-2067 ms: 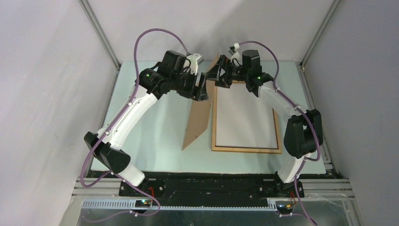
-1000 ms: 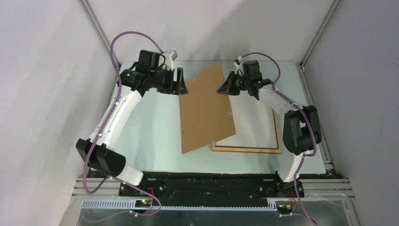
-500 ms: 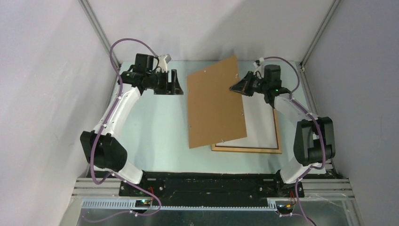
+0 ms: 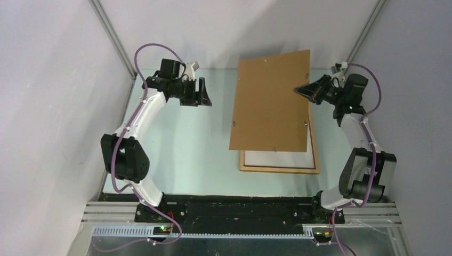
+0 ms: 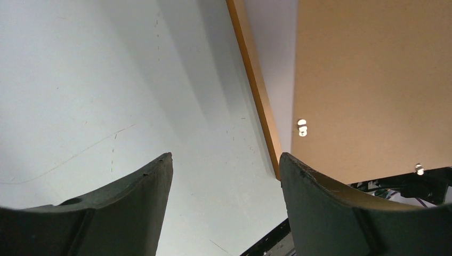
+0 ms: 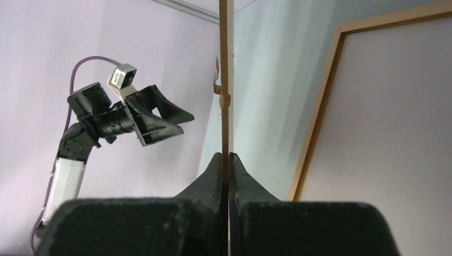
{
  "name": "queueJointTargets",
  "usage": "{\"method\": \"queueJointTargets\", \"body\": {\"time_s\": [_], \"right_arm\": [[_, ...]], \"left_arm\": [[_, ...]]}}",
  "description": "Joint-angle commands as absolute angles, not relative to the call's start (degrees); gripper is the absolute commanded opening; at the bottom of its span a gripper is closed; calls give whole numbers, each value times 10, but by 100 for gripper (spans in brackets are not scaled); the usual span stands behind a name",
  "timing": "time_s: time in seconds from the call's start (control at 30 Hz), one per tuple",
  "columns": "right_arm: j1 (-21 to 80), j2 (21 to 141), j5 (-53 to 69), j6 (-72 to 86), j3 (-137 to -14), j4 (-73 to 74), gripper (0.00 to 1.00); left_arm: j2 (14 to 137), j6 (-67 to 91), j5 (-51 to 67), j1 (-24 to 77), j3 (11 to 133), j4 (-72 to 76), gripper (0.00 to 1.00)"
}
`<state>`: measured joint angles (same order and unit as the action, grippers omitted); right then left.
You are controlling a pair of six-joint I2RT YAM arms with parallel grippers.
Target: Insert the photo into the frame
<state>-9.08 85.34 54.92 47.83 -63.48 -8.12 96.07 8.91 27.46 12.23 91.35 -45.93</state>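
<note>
Nearest, at 5 o'clock on the table (image 4: 181,149): frame (image 4: 279,169), lying flat, with only the near rail and part of the right rail exposed. Inside the moulding: photo (image 4: 277,159), white back up, only a near strip showing; printed side not seen.

Above the rest, toward 1 o'clock: brown backing board (image 4: 272,101), lifted and tilted, masking most of frame and photo from overhead.

At 2 o'clock: right gripper (image 4: 299,90), clamped on the board's right edge. At 10 o'clock, well apart from the board: left gripper (image 4: 201,97), spread wide, holding nothing.

Right wrist view: board seen edge-on between pressed fingers (image 6: 213,176); far more of the white sheet uncovered.

Left wrist view: small metal clips (image 5: 302,127) on the board plain, mere specks overhead.
</note>
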Motion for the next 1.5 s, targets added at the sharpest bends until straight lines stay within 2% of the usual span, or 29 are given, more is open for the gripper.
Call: {"method": "queueJointTargets", "body": {"time_s": [0.0, 0.17, 0.4, 0.6, 0.83, 1.27, 1.47], "right_arm": [[-145, 812, 658, 483, -611, -88, 0], [-220, 811, 697, 421, -588, -38, 0], [-268, 851, 744, 328, -577, 35, 0], [-272, 911, 761, 307, -577, 10, 0], [-270, 963, 756, 322, -578, -54, 0], [-246, 1028, 743, 307, -615, -46, 0], [-241, 1053, 743, 331, -625, -74, 0]], "left_arm": [[972, 75, 294, 120, 948, -445, 78], [990, 76, 299, 120, 956, -445, 77], [1010, 77, 303, 120, 961, -445, 77], [1011, 77, 305, 120, 954, -444, 76], [998, 66, 290, 120, 942, -443, 82], [996, 61, 293, 120, 932, -439, 90], [998, 63, 294, 120, 933, -439, 91]]}}
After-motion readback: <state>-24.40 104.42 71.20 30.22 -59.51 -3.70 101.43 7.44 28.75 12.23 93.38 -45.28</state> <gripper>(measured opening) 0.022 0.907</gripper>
